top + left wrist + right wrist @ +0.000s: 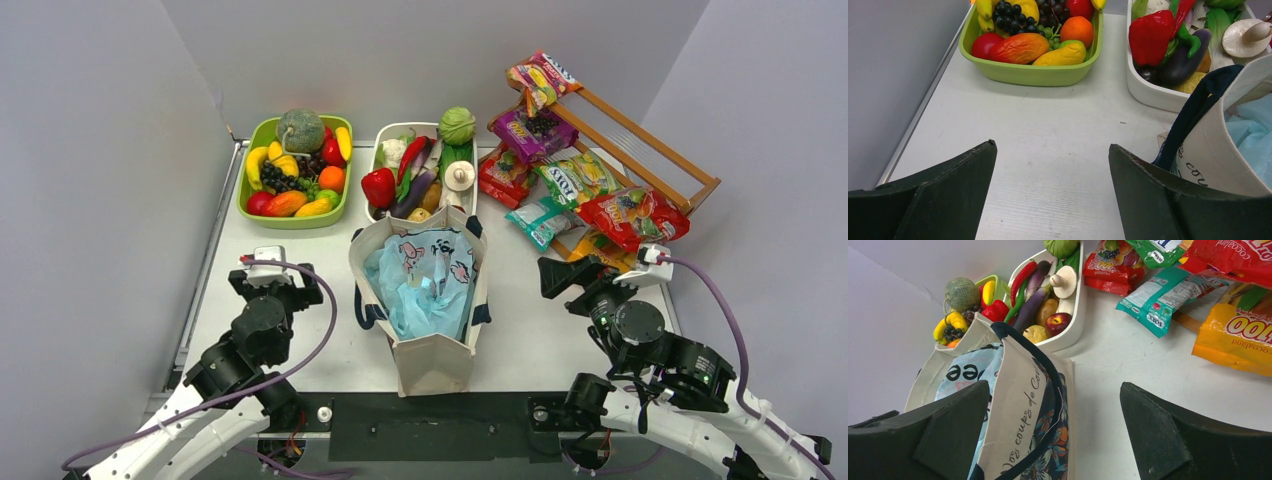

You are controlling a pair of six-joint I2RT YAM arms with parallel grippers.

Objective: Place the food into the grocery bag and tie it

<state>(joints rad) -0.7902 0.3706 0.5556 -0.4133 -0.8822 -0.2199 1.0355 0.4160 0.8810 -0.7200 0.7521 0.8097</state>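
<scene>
Gaping empty: left gripper (1052, 145), right gripper (1054, 384)

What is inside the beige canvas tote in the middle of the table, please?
The crumpled light-blue plastic bag fills the canvas tote, with its printed marks showing. Nothing else shows inside. Whatever lies beneath the plastic, and the tote's bottom, is covered.
</scene>
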